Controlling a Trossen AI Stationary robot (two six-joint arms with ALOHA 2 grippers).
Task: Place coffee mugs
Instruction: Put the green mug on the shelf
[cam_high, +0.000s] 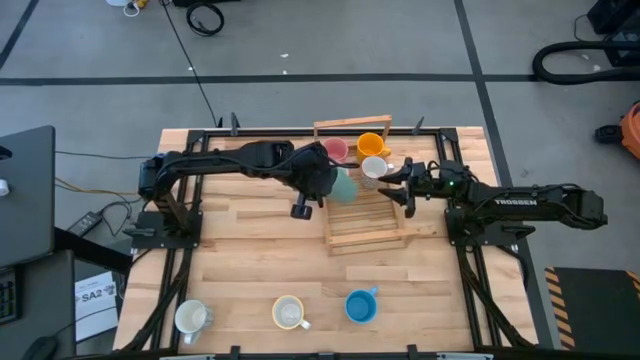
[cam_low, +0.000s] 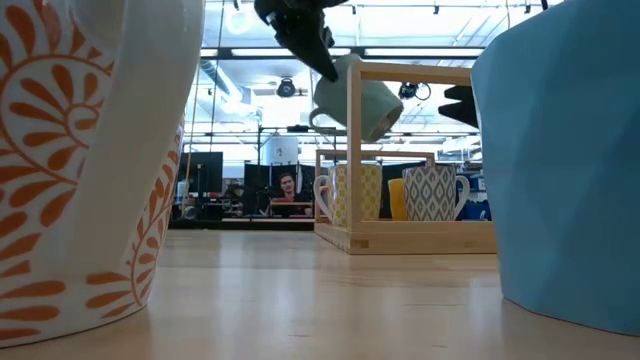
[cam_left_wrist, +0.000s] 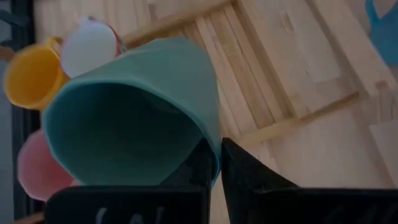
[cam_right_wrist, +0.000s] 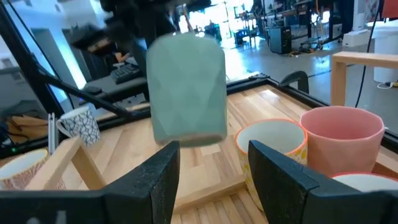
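We find the wooden rack's (cam_high: 365, 225) front slats bare; pink mug (cam_high: 336, 150), orange mug (cam_high: 370, 145) and white mug (cam_high: 374, 168) crowd its back.

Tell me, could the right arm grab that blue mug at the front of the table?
Probably yes: the blue mug stands alone on bare wood, nothing blocks it, and the right gripper is open and empty, though it waits by the wooden rack.

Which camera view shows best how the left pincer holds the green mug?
The left wrist view: the left pincer is shut on the green mug, pinching its rim. The high view shows the mug small beside the arm, over the wooden rack. The low view shows it hanging tilted. The right wrist view shows only its outside.
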